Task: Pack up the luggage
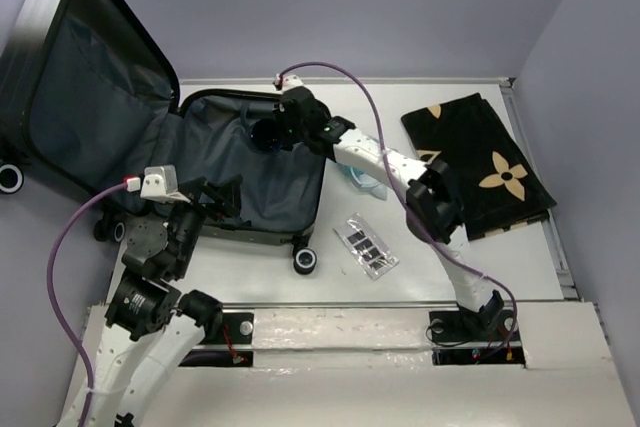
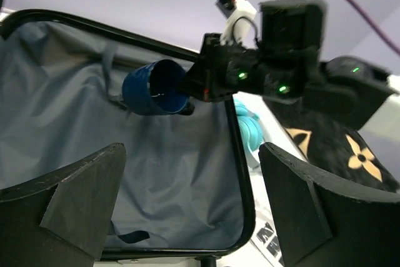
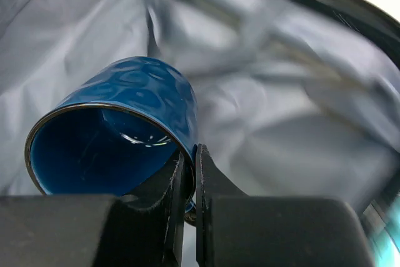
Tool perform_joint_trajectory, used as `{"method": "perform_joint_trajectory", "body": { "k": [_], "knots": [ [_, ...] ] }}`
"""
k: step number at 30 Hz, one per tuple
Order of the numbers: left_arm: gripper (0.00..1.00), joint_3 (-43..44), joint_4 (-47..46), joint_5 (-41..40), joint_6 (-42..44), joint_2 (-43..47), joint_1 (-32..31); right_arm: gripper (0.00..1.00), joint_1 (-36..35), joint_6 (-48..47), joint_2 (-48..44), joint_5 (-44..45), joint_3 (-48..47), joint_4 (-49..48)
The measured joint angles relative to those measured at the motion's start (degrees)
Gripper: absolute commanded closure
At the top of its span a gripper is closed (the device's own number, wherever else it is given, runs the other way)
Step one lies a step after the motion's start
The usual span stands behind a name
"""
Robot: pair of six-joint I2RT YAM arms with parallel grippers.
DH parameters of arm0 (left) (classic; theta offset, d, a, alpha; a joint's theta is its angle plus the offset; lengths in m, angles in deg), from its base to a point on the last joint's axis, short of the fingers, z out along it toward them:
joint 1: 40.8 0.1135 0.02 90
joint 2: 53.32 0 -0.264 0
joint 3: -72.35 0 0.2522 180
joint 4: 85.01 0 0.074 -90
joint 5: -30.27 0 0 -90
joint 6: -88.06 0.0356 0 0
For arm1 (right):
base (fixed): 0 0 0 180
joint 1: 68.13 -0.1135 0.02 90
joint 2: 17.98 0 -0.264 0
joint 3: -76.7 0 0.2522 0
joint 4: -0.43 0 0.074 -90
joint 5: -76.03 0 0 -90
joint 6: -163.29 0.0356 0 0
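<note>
Blue cup (image 3: 125, 104) hangs pinched by its rim in your right jaws, over the open suitcase (image 1: 265, 192); lower it well inside before letting go; left jaws stand wide, empty.

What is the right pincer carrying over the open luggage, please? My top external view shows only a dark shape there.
Observer: A glossy blue cup, clear in the right wrist view.
Operator: How is it gripped?
Observer: The right pincer is shut on the cup's wall at the rim, one finger inside and one outside.
Operator: Is the left pincer free?
Observer: Yes. In the left wrist view the left pincer is wide open with nothing between its fingers, only the lining of the luggage beyond.
</note>
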Motion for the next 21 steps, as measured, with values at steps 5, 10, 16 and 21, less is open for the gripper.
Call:
{"method": "perform_joint_trajectory", "body": {
  "k": [5,10,16,21],
  "knots": [
    [0.01,0.1,1.5,-3.5,-0.7,1.2,0.0,0.93,-3.4,-4.7,8.7,7.0,-7.1,-3.8],
    [0.01,0.3,2.0,-4.8,-0.9,1.4,0.0,0.69,-7.2,-9.6,12.7,13.4,-7.6,-7.3],
    [0.01,0.3,2.1,-5.1,-0.9,1.4,0.0,0.47,-11.4,-11.3,12.5,17.0,-4.1,-11.1],
    [0.01,0.3,2.2,-5.2,-0.9,1.4,0.0,0.4,-12.1,-9.4,1.9,15.7,7.9,-12.2]
  ]
}}
